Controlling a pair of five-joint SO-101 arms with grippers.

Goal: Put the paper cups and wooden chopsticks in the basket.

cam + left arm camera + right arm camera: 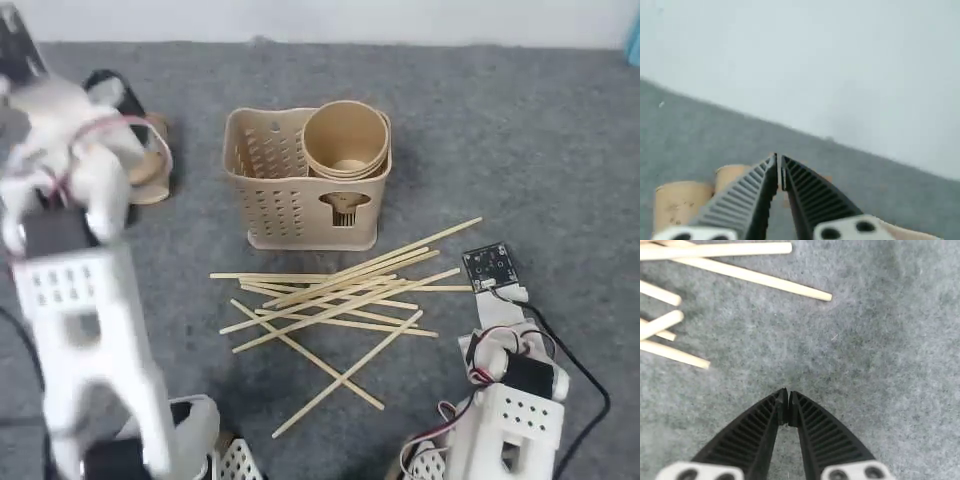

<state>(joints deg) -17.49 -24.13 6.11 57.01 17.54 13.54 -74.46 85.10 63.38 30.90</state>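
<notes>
Fingers [805, 190] pressed together on left gripper [779, 161] and right gripper [788, 396]; fetching the loose cup [150, 168] for the basket [268, 205] likely needs the left opened.

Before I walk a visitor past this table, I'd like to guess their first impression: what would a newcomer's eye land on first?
Most likely the loose heap of wooden chopsticks, criss-crossed on the grey mat just in front of the basket. Next come the stacked paper cups standing at one end of the basket, and more cups lying on their sides beside the left arm.
</notes>
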